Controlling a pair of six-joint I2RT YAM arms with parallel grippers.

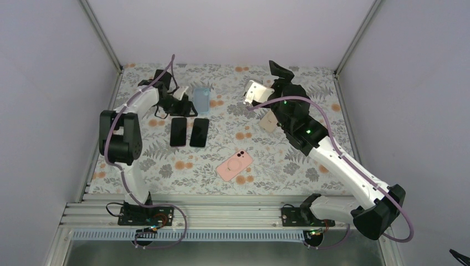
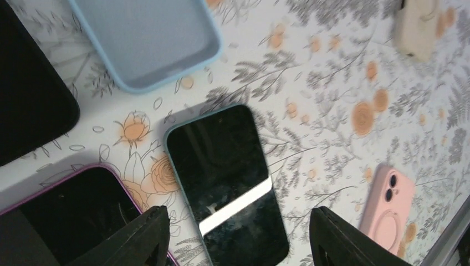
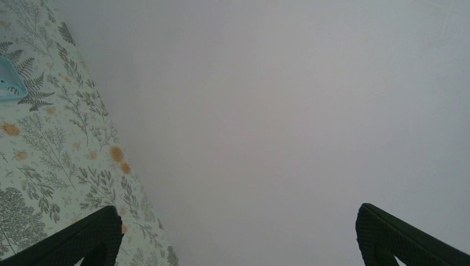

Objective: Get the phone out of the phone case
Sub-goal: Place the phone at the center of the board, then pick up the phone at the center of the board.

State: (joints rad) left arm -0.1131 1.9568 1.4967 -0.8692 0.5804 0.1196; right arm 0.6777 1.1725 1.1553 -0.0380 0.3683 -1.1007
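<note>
Over the back left of the floral worktop [image 1: 288, 166], the left gripper [image 2: 239, 219] hangs about half open above the teal phone [image 2: 221, 166]. Its fingers [image 2: 138, 238] stand clear of both edges and grip nothing. That phone lies screen up, out of the blue case [image 2: 147, 41], which sits empty just beyond it. A purple phone [image 2: 66, 216] lies beside it, cut off by the frame. The right gripper [image 3: 238, 233] is raised, spread wide and empty, facing the wall [image 3: 277, 111]. A pink case [image 1: 234, 165] lies back up; whether it holds a phone I cannot tell. A beige case [image 1: 267, 124] is half hidden by the right arm. No lettering is legible.
</note>
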